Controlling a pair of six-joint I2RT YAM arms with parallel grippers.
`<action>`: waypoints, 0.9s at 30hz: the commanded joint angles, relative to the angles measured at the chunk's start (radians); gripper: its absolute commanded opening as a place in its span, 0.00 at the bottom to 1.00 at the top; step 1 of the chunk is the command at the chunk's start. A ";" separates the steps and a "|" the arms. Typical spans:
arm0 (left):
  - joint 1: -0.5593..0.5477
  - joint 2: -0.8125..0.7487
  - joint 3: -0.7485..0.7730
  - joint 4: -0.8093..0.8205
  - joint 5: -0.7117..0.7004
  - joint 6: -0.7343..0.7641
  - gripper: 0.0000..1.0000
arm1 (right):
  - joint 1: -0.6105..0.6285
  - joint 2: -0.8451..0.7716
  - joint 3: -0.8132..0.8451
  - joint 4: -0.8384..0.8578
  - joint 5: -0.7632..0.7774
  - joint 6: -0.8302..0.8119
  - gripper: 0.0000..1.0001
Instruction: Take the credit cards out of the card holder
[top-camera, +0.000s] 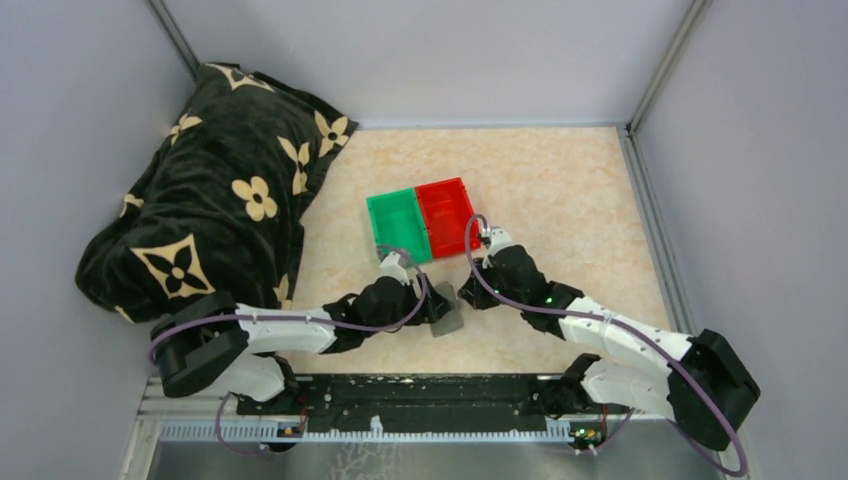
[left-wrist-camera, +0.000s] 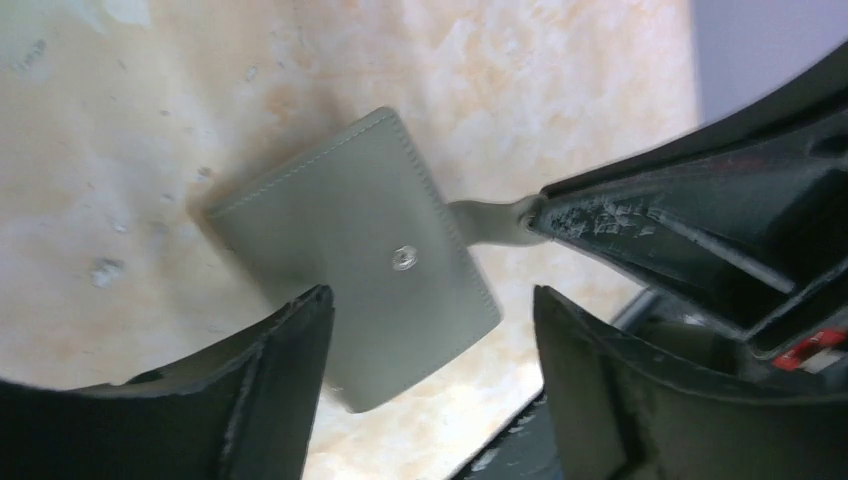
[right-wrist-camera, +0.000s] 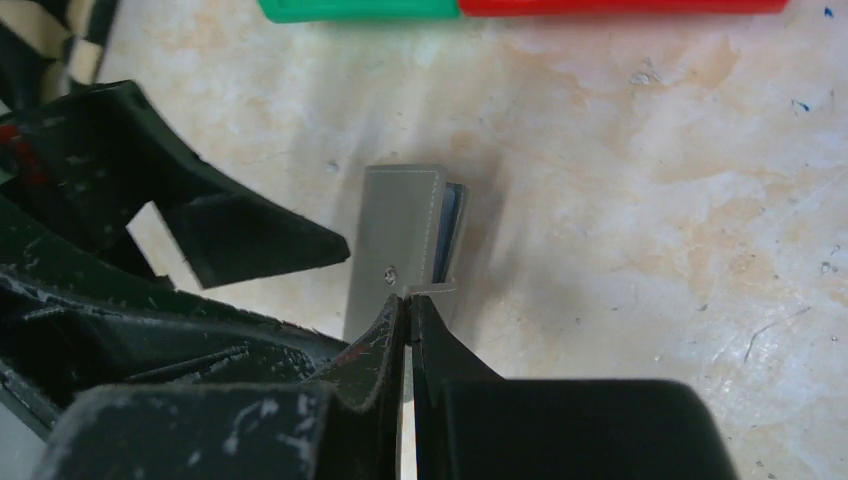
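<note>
The card holder (top-camera: 447, 314) is a grey folded wallet held up off the table between my two grippers. In the left wrist view the card holder (left-wrist-camera: 350, 245) shows its stitched outer face and a metal snap. My left gripper (left-wrist-camera: 430, 300) is open, with its fingers astride the holder's near corner and not gripping it. My right gripper (right-wrist-camera: 406, 298) is shut on the thin closing tab that sticks out from the card holder (right-wrist-camera: 400, 215). A blue-grey edge shows in the holder's open side. The credit cards are hidden inside.
A green bin (top-camera: 398, 225) and a red bin (top-camera: 447, 215) stand side by side just beyond the grippers. A black cloth with cream flowers (top-camera: 215, 195) is heaped at the back left. Grey walls close in the table on three sides.
</note>
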 joint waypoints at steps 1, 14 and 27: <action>-0.007 -0.085 0.015 0.010 0.000 0.036 0.93 | -0.001 -0.096 0.064 0.024 -0.058 -0.006 0.00; -0.009 -0.347 -0.042 -0.123 -0.098 0.088 1.00 | -0.003 -0.043 0.103 -0.011 -0.009 0.000 0.00; -0.010 -0.266 -0.014 -0.125 -0.095 0.063 0.94 | -0.011 -0.061 0.148 -0.062 -0.004 -0.022 0.00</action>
